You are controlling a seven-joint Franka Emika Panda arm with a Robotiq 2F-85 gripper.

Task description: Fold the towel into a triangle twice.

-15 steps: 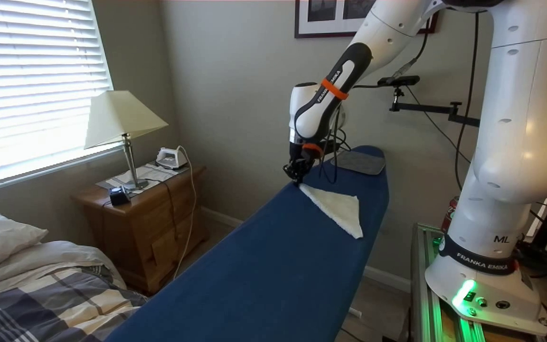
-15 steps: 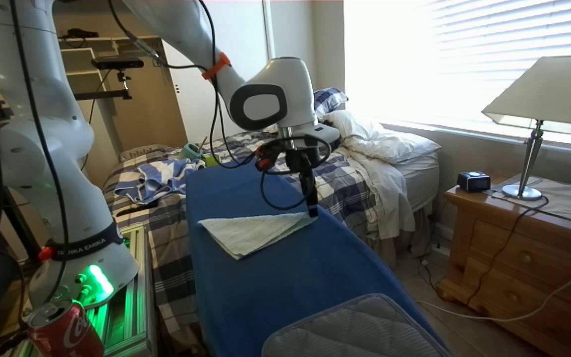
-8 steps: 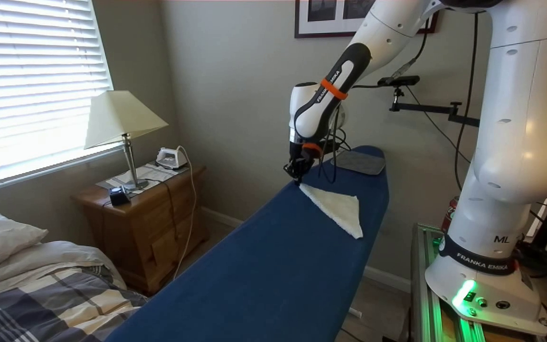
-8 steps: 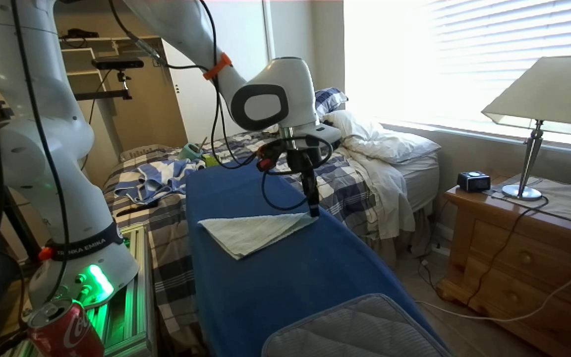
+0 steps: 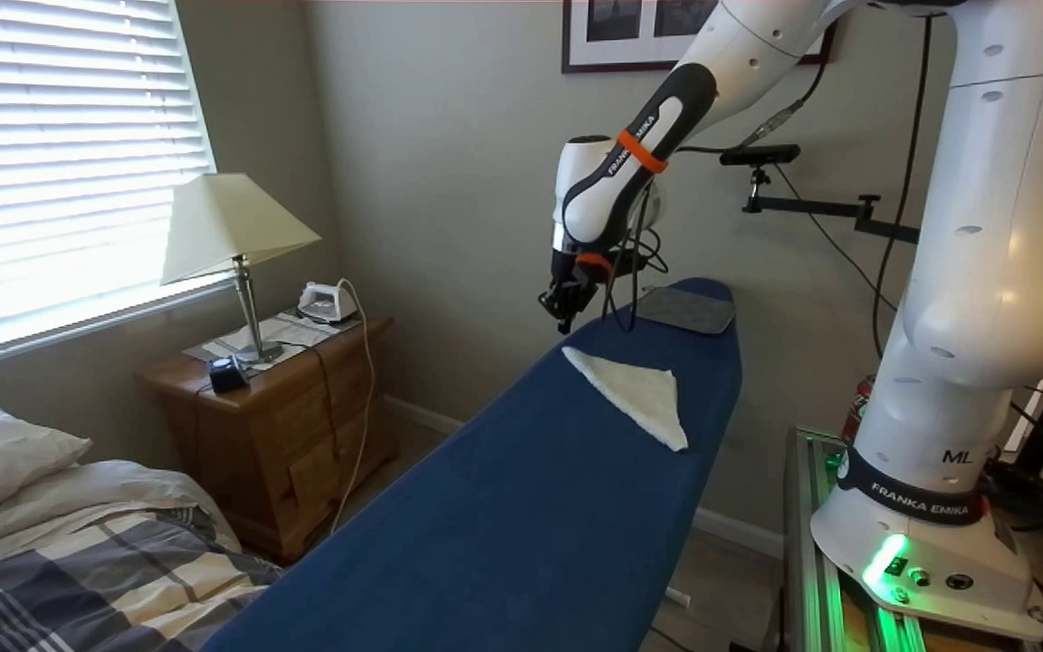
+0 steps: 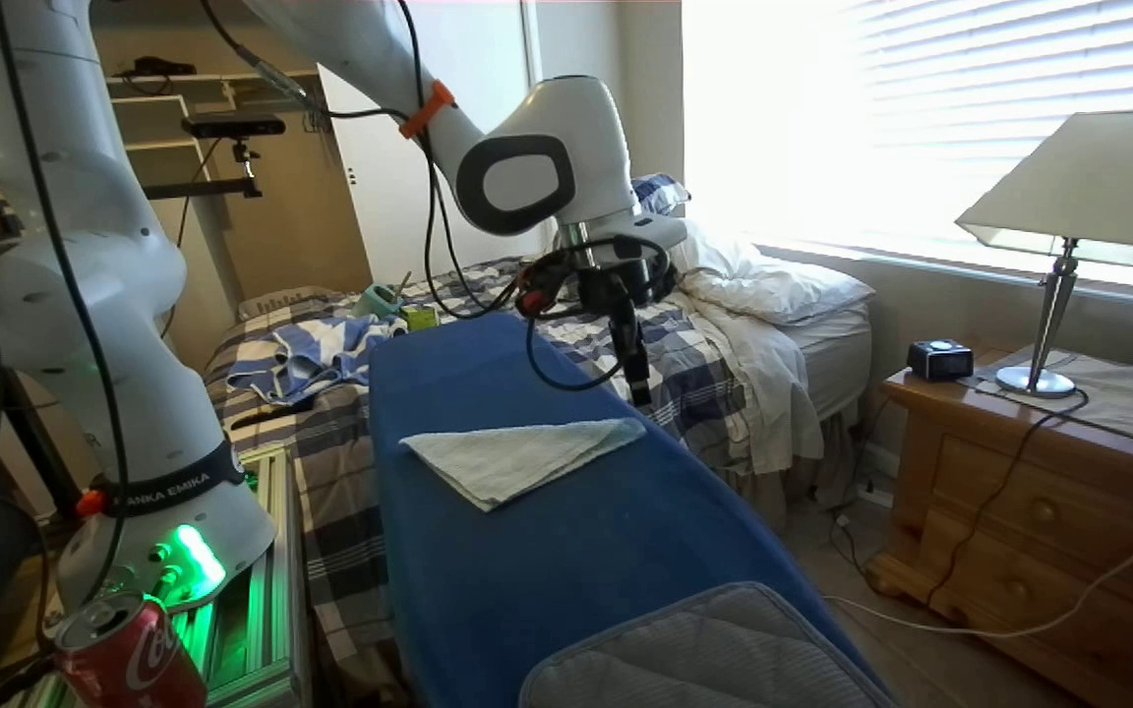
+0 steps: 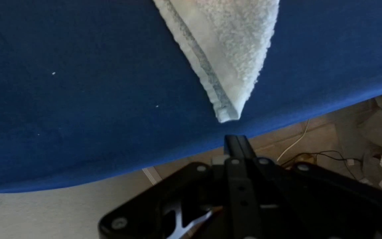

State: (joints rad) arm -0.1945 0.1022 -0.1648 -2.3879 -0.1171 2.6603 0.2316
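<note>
Towel [image 6: 522, 460] on board [image 6: 586, 551]; can [image 6: 129, 657] upright.

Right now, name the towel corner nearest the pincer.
The towel corner pointing towards the nightstand, the only one in the wrist view; the other two lie farther from the pincer.

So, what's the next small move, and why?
Probably open the tool and ease it down over the nearest corner of the towel: the tool is shut on nothing, hangs apart from the towel in both exterior views, and the wrist view puts its tips past that corner, near the ironing board's edge.
</note>
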